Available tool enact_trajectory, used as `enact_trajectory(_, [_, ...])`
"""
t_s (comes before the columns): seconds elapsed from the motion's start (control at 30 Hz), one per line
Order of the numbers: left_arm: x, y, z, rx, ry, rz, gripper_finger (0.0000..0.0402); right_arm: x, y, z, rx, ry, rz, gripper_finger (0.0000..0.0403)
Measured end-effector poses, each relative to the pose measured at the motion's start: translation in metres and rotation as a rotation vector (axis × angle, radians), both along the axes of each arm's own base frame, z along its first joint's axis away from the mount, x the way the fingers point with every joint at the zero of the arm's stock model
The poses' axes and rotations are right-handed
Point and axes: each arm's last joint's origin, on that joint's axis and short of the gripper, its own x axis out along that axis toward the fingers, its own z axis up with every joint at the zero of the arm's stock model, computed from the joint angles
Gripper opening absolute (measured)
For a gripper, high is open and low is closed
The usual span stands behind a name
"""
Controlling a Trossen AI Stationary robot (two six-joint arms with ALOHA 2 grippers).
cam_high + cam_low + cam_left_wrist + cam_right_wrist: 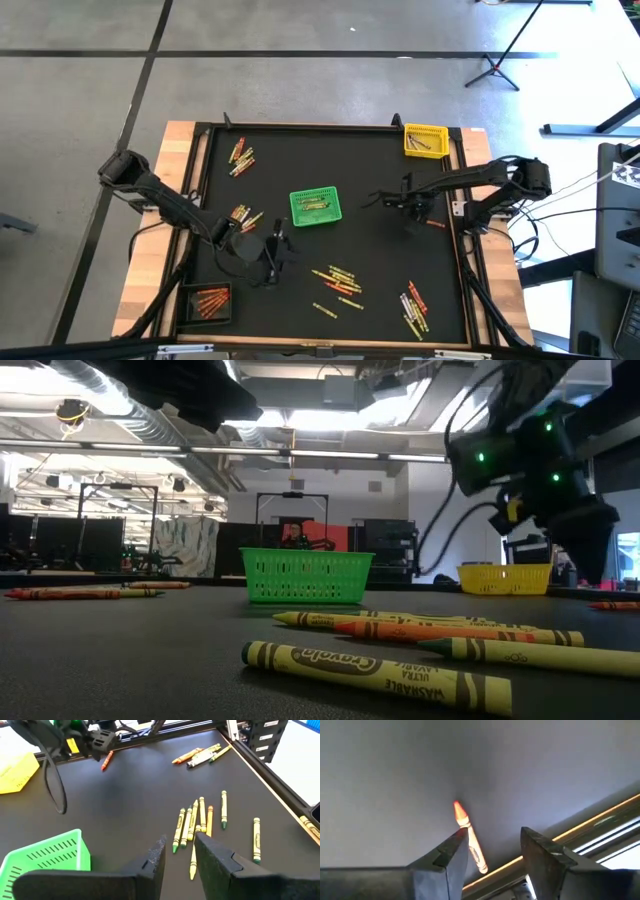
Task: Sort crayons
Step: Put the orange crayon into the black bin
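At right of centre in the high view, my right gripper (414, 212) hangs spread over an orange crayon (469, 840) — neither finger (451, 854) touches it. Left gripper (272, 252) waits part-open, empty, lower centre.

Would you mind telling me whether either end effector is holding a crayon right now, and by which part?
Neither holds anything. The right end effector stands open above an orange crayon on the mat; the left end effector is open and empty.
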Motion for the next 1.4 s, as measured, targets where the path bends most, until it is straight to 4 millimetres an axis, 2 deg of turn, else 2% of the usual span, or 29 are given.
enact_trajectory(0.2, [0.000,0.000,0.000,0.003,-0.001,0.006,0.0089,-0.006,-0.001,-0.016,0.049,0.067,-0.002,0.0176])
enact_trajectory(0.57, [0.000,0.000,0.000,0.003,-0.001,0.006,0.0089,0.001,-0.002,-0.034,0.095,0.103,0.044,0.0172])
enact_trajectory(1.07, [0.001,0.000,0.001,0.009,-0.013,0.002,0.0089,0.006,-0.001,-0.039,0.181,0.079,0.173,0.0037])
enact_trajectory(1.23, [0.001,0.000,0.002,0.017,-0.028,-0.001,0.0089,0.009,-0.002,-0.035,0.181,0.077,0.198,0.0017])
enact_trajectory(1.4, [0.002,0.004,0.002,0.056,-0.036,0.078,0.0089,0.020,0.001,-0.026,0.139,0.053,0.242,0.0018])
